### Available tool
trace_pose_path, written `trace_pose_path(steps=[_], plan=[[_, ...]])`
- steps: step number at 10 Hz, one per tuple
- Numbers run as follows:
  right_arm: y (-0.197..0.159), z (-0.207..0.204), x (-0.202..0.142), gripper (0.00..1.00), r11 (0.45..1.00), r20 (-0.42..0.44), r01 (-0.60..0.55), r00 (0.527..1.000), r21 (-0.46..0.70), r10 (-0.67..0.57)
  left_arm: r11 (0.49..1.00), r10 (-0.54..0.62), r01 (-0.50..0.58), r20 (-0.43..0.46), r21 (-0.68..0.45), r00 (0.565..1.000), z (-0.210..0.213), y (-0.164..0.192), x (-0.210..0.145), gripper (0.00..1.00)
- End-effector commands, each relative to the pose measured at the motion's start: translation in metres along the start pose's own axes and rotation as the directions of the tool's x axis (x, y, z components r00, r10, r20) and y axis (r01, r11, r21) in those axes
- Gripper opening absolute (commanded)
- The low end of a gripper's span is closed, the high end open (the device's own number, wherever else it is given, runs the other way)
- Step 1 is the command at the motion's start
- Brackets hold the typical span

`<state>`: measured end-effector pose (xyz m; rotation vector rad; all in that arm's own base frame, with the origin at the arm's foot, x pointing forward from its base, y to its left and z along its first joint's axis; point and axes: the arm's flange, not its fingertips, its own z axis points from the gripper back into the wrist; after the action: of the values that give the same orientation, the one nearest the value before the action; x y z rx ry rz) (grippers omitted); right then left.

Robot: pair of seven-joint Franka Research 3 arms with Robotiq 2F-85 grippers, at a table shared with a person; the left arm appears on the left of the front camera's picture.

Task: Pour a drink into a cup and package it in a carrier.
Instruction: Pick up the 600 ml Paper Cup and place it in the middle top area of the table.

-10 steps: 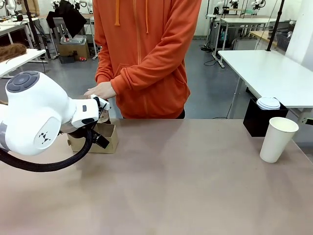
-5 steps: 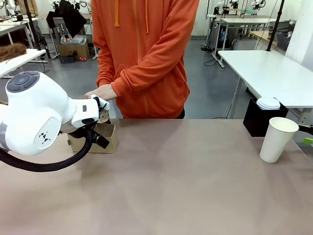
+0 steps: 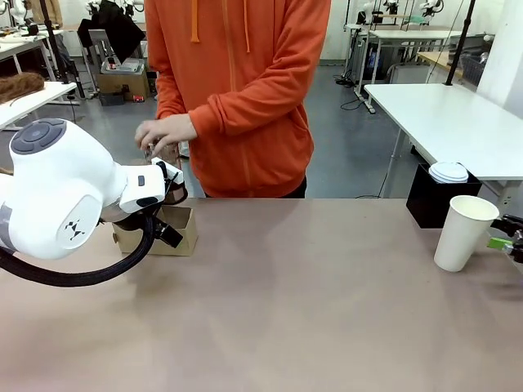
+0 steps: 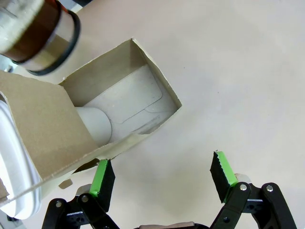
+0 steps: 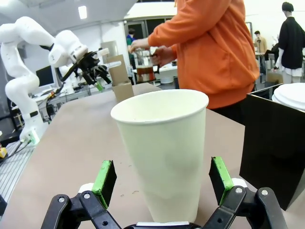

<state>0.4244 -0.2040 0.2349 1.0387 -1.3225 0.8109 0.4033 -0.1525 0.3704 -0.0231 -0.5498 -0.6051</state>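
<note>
Both wide open, empty: left claw point(image 4: 162, 174), right claw point(image 5: 163, 174). Cup point(image 5: 162, 143) at table's point(image 3: 310, 310) 3 o'clock, just ahead of right pads point(image 5: 106, 179), untouched. Thin paper, light, crushable, I judge: I'd squeeze mid-wall gently. Carrier point(image 4: 43, 129) at 9 o'clock.

White arm point(image 3: 57, 196), black claw point(image 4: 162, 167), green pads point(image 4: 223, 171).

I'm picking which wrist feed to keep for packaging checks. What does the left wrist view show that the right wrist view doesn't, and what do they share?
Left wrist view: the carrier's inside, with a white cup's side in it. Right wrist view: the empty paper cup in front of the open right gripper, a black box beside it, and the person's hands on the jug. Both: the carrier, the jug of dark drink, the open left gripper and the table.
</note>
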Motion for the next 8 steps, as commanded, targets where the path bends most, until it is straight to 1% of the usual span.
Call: trace_pose_path(steps=[1, 3, 8], plan=[[0.008, -0.017, 0.002, 1.0, 0.998, -0.003, -0.041, 0.999, -0.045, 0.041, 1.0, 0.001, -0.001, 0.001, -0.001, 1.0, 0.0, 0.0, -0.001, 1.0], [0.007, -0.024, -0.001, 1.0, 0.998, -0.008, -0.035, 0.999, -0.054, 0.034, 1.0, 0.001, -0.001, 0.001, -0.001, 1.0, 0.0, 0.0, -0.001, 1.0], [0.003, -0.051, -0.003, 1.0, 0.999, -0.025, -0.025, 0.999, -0.035, 0.024, 1.0, 0.001, -0.001, 0.001, -0.001, 1.0, 0.0, 0.0, -0.001, 1.0]])
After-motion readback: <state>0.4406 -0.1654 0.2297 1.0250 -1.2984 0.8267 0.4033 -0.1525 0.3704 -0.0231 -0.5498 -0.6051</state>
